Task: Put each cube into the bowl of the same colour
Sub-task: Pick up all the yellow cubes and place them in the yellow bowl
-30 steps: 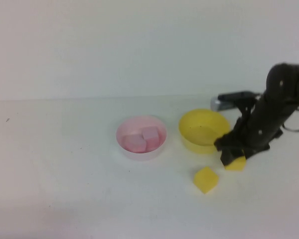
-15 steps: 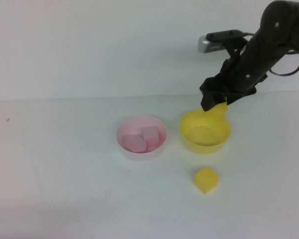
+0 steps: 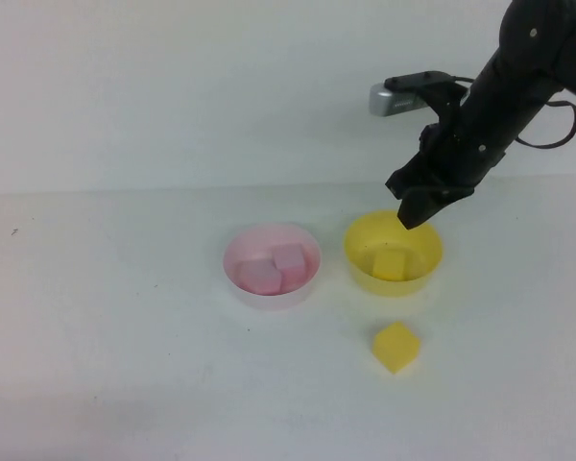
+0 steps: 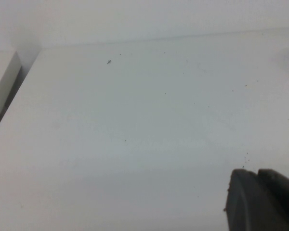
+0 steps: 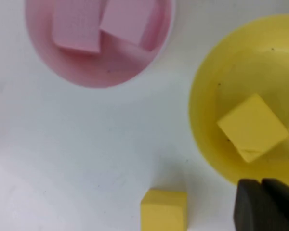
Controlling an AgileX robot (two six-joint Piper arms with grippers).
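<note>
- The small matte yellow cube [image 3: 391, 264] carried a moment ago now lies in the bright yellow round bowl [image 3: 360, 257].
- The right claw [image 3: 412, 211] hangs nearly shut above that bowl's far rim.
- Both pale pink cubes [image 3: 274, 269] sit in the pale pink bowl [image 3: 235, 252].
- One yellow cube [image 3: 396, 347] remains on the white tabletop [image 3: 125, 336], unobstructed.
- The left claw [image 4: 260, 202] is parked; it is shut and empty.

Pink bowl [image 3: 272, 266] — pink cubes [image 3: 275, 267]; yellow bowl [image 3: 394, 252] — yellow cube [image 3: 390, 263]; black right gripper [image 3: 415, 209].

Black jointed right arm [image 3: 518, 86], grey wrist camera [image 3: 396, 96], black cable.
</note>
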